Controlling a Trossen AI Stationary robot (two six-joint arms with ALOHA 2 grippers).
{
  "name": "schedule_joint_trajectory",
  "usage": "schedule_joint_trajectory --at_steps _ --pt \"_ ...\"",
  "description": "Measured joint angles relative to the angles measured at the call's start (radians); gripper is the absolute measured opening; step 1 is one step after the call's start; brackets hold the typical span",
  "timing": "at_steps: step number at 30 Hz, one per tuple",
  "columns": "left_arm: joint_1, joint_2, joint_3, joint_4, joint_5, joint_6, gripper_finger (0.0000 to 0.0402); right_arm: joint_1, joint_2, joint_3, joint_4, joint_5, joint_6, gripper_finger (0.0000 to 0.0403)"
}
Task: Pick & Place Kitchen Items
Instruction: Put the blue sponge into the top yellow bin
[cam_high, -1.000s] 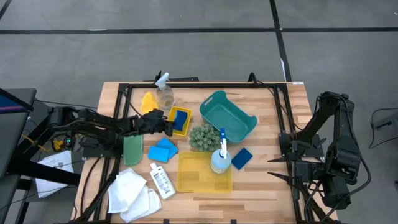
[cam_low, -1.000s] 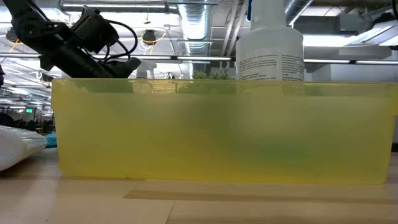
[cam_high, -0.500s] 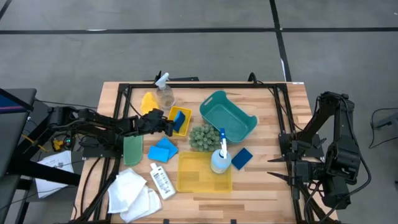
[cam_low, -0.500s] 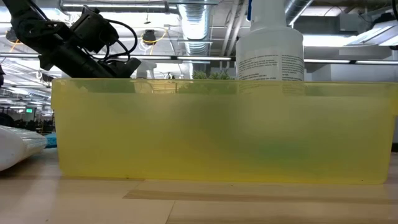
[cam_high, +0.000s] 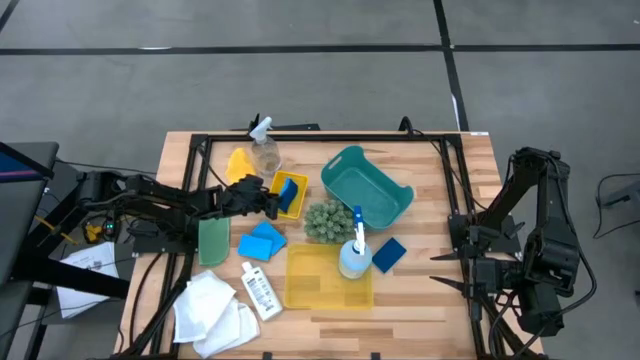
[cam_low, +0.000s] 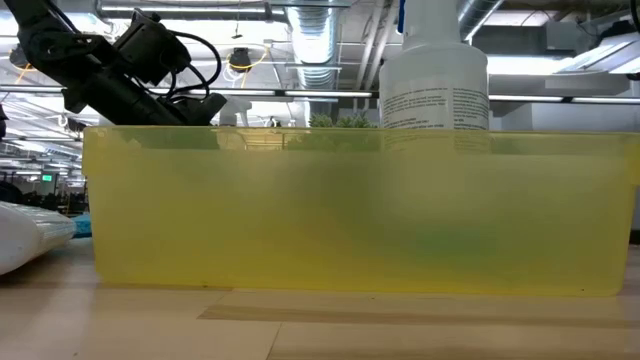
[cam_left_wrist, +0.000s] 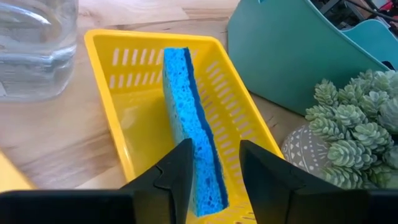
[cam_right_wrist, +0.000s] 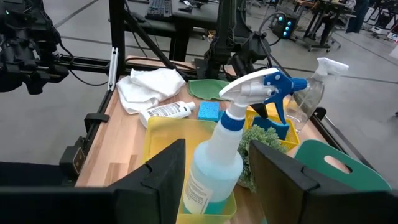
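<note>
A blue sponge (cam_left_wrist: 186, 124) stands on its long edge inside the small yellow bin (cam_high: 290, 190) at the table's centre left. My left gripper (cam_left_wrist: 214, 149) reaches in slanting down from the left, open, with one finger on each side of the sponge's near end. More blue sponges (cam_high: 262, 242), a green piece (cam_high: 213, 240), a small white bottle (cam_high: 260, 292) and white cloths (cam_high: 213, 310) lie near the front left. A blue spray bottle (cam_high: 355, 255) stands in the large yellow bin (cam_high: 328, 278). My right gripper (cam_high: 445, 268) waits open, raised at the right edge. My left gripper straddles the sponge's near end (cam_left_wrist: 208, 186). One finger (cam_left_wrist: 177, 168) lies right beside the sponge's light face, and I cannot tell whether it touches. The other finger (cam_left_wrist: 258, 168) stands apart from the dark face, with bin mesh showing in the gap.
The teal basket (cam_high: 365, 190) and the green bumpy ball (cam_high: 322, 220) sit just right of the small bin. A clear spray bottle (cam_high: 264, 150) and a yellow piece (cam_high: 238, 162) stand behind it. Another blue sponge (cam_high: 388, 254) lies beside the large bin. A black frame rims the table.
My left gripper has opened a little around the sponge while the arm stayed in place. The sponge has settled more upright on its edge in the small yellow bin.
</note>
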Motion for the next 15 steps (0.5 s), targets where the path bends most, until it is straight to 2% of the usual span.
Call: schedule_joint_trajectory --at_steps 5,15 --pt "0.000 0.000 0.000 -0.006 0.028 0.002 0.0129 -0.001 0.000 0.000 -0.004 0.000 0.000 0.0168" --pt "0.000 0.000 0.000 -0.018 0.012 0.002 0.0129 -0.001 0.000 0.000 -0.004 0.000 0.010 0.0168"
